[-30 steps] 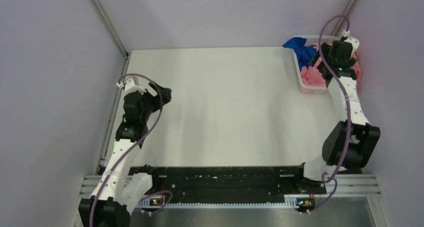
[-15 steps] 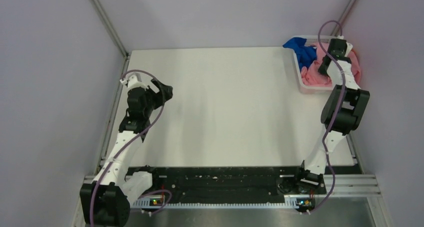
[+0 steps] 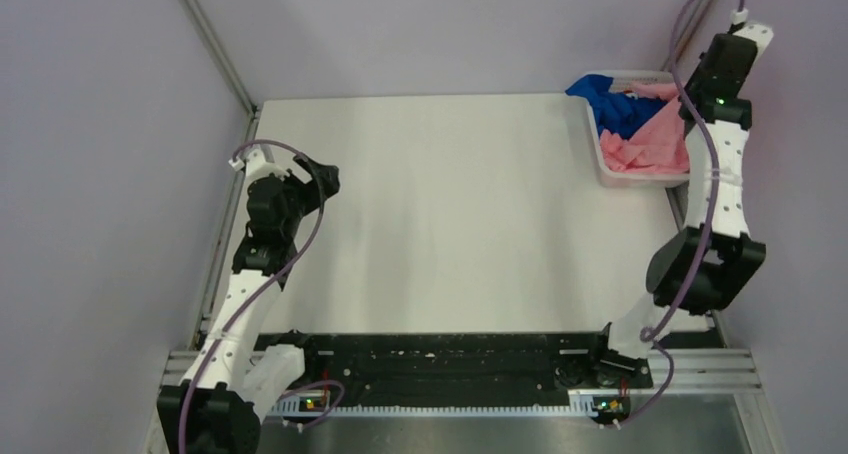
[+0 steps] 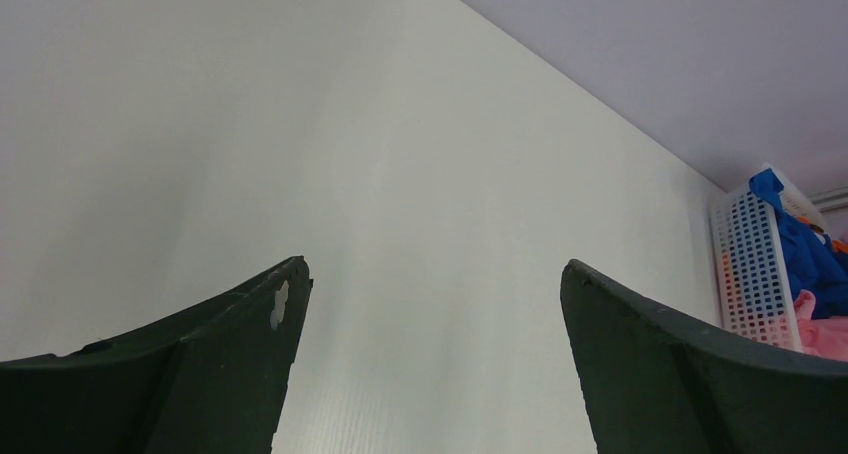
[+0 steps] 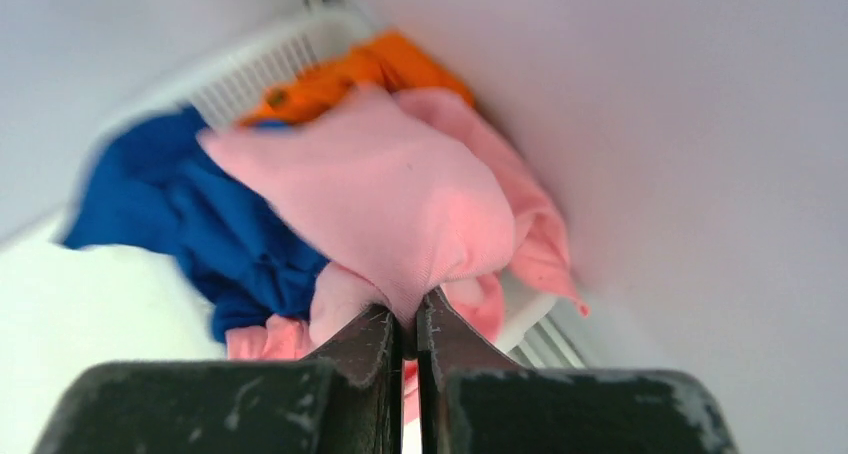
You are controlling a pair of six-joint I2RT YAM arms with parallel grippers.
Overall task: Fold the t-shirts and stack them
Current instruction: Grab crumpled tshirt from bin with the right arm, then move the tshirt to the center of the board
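At the upper right of the overhead view, the right arm's fingers (image 5: 392, 326) are clenched on a peak of the pink t-shirt (image 5: 400, 204). It rises from the white slatted basket (image 5: 250, 69), which also holds the blue t-shirt (image 5: 190, 204) and the orange t-shirt (image 5: 350, 74). At the left of that view, the left arm's fingers (image 4: 250, 334) are spread wide over the bench (image 3: 450, 214), grasping nothing.

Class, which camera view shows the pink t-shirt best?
Right wrist: the pink t-shirt fills the middle of the frame, pinched in the right gripper. Top external shows it small, at the white basket; left wrist catches only a corner.
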